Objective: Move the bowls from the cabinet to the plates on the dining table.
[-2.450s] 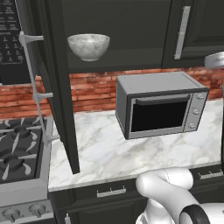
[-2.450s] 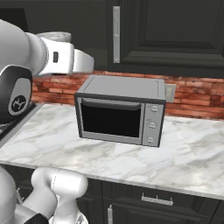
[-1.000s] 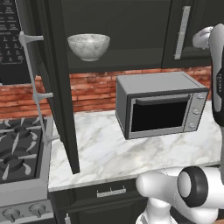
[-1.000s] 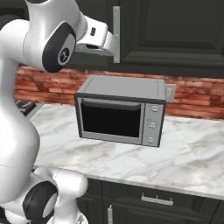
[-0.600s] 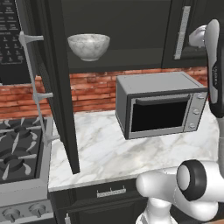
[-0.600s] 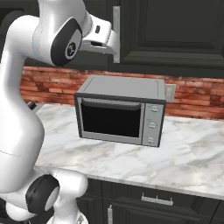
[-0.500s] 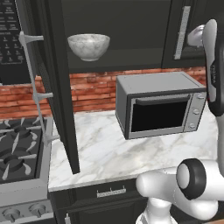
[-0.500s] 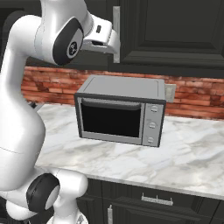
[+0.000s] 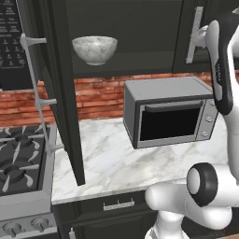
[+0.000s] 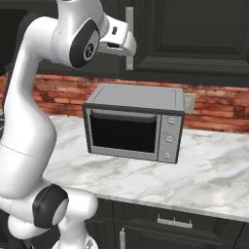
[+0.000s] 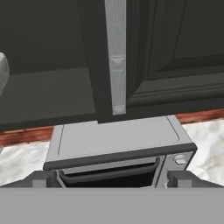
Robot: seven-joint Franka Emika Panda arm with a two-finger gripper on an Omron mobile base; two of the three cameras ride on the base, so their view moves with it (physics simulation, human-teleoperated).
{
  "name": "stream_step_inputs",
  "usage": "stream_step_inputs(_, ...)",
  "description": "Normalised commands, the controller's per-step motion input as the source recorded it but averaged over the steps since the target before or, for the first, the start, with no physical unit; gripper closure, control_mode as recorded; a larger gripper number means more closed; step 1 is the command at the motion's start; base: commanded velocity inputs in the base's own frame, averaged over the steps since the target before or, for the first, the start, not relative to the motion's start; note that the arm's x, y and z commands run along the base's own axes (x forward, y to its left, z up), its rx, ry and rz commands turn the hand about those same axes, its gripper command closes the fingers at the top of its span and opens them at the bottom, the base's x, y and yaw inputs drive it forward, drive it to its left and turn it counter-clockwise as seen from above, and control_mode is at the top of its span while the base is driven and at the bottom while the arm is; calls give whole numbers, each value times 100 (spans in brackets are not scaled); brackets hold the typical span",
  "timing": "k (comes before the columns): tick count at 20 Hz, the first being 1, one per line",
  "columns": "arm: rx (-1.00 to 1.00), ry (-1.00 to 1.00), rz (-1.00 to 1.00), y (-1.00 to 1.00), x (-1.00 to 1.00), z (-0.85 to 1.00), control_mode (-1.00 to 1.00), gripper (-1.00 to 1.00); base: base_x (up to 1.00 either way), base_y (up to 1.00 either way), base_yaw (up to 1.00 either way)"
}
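On the cabinet (image 9: 140,37) shelf one bowl (image 9: 94,49) waits unmoved, while the tool (image 11: 111,177) hangs wide apart, empty, facing the closed door's handle (image 11: 116,57).

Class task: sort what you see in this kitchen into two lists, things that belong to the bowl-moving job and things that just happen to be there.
Belongs to the job:
marbled bowl on the cabinet shelf
cabinet, left door open
pincer, open

Just there:
microwave
stove
marble counter
brick wall
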Motion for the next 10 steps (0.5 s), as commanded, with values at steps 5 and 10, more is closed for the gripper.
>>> stream_step_inputs(5, 0, -1, 0, -3, 39, -7, -100, -100, 0, 0, 0)
stream_step_inputs(10, 0, 0, 0, -11, 32, -2, -100, -100, 0, 0, 0)
